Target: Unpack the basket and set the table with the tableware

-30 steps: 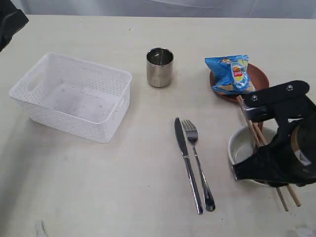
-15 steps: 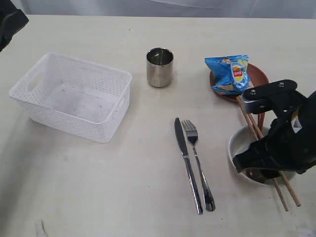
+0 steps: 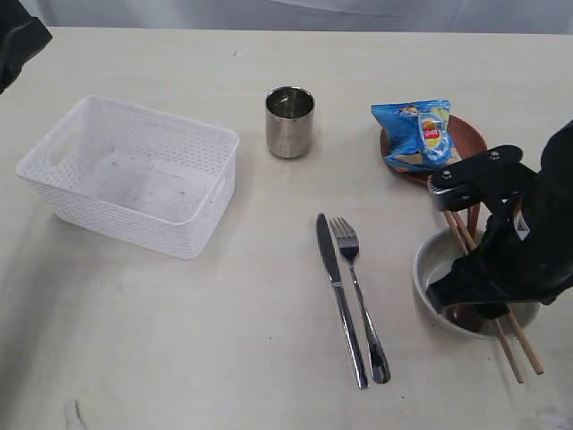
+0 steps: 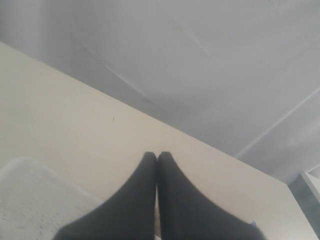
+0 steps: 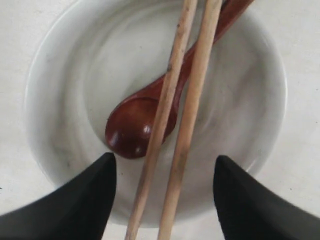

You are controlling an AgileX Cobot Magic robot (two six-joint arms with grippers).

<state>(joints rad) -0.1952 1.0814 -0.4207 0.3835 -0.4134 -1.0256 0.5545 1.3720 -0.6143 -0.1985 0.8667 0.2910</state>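
Basket [image 3: 134,175] at 9 o'clock looks empty, tableware [image 3: 330,260] spread over the counter [image 3: 224,358], right end effector [image 5: 163,160] closing above the bowl [image 3: 434,264] at 4 o'clock, left end effector [image 4: 157,156] clenched, so not done yet.

Right arm [image 3: 528,269]: matte black, bulky rounded shell w/ a flat black bar, 2 small silver screws in it, pale ribbed edge at the bar's end. Right fingers [image 5: 80,200]: black, smooth, wedge-shaped. Left fingers [image 4: 142,190]: black too, tapering to rounded tips.
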